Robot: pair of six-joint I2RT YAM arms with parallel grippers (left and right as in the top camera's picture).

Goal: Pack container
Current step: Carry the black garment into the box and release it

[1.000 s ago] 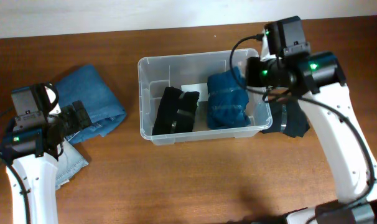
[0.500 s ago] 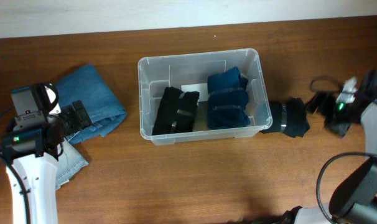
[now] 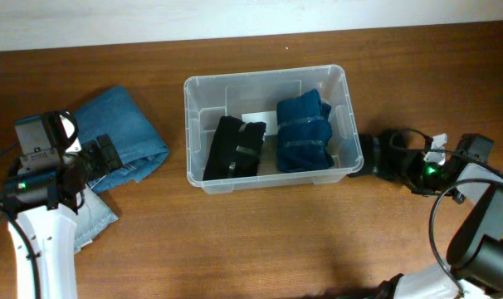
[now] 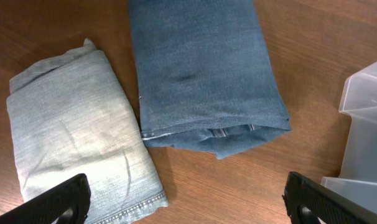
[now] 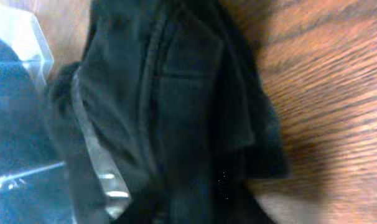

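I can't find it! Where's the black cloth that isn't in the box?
In the overhead view, the black cloth lies on the table on the right side, just outside the container.

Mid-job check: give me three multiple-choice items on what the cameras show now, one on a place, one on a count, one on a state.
1. Where is the loose black garment?
A. Inside the container.
B. On the table beside the container, on the right arm's side.
C. At the table's left edge.

2. How many folded denim pieces does the left wrist view show?
A. One.
B. Two.
C. Four.

3. The left claw is:
A. Open, holding nothing.
B. Shut on denim.
C. Shut on the container's rim.

Answers:
1 B, it lies on the wood past the container's right end.
2 B, a pale piece and a mid-blue piece, side by side.
3 A, its fingers sit far apart at the frame's lower corners.
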